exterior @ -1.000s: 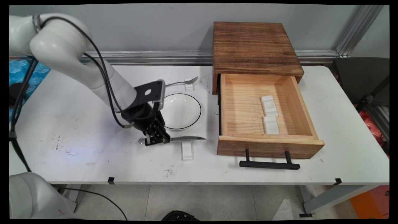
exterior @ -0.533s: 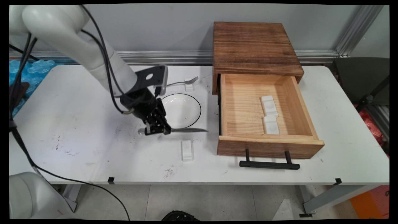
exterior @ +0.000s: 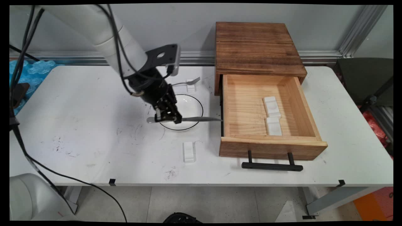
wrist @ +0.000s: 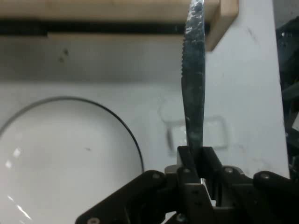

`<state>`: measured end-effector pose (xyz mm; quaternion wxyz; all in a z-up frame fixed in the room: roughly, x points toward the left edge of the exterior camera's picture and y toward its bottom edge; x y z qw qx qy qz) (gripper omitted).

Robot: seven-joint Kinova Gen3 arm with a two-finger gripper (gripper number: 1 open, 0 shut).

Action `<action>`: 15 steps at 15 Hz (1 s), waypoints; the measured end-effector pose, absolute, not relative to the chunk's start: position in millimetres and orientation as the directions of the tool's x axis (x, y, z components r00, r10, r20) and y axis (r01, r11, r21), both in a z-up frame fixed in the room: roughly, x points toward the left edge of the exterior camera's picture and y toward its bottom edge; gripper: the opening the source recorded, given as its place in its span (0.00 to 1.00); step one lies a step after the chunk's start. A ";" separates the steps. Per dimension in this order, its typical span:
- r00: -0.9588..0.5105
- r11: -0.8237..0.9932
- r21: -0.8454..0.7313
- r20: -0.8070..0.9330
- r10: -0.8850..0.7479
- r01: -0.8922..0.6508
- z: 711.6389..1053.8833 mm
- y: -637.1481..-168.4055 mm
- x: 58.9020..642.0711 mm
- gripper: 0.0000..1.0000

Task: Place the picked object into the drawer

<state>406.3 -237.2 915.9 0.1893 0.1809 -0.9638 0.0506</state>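
My gripper [exterior: 168, 118] [wrist: 195, 156] is shut on a metal knife [exterior: 194, 119] [wrist: 194, 88], held level in the air above the near rim of a white bowl with a black rim [exterior: 188, 106] [wrist: 56, 154]. The blade points right, its tip close to the left wall of the open wooden drawer [exterior: 270, 144] [wrist: 117, 9]. On the table below and nearer the front lies a clear knife rest [exterior: 189, 152] [wrist: 198, 133], with nothing on it.
Two white rests [exterior: 272, 106] [exterior: 273, 126] lie inside the drawer. The drawer's black handle [exterior: 272, 165] sticks out toward the front edge. A fork [exterior: 185, 83] lies on a small rest behind the bowl. The dark wooden cabinet [exterior: 257, 47] stands at the back.
The gripper has lifted the knife off the clear rest and carried it up and to the right, over the bowl toward the drawer. The rest stays in place.
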 end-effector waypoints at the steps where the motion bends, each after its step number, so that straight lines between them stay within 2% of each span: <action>1: -0.862 0.930 -0.032 0.390 -0.325 -0.365 921.6 -241.8 400.8 0.00; 9: -0.851 0.938 -0.062 0.443 -0.281 -0.341 952.2 -280.0 343.7 0.00; 15: -0.836 0.936 -0.082 0.482 -0.262 -0.341 960.9 -305.2 297.0 0.00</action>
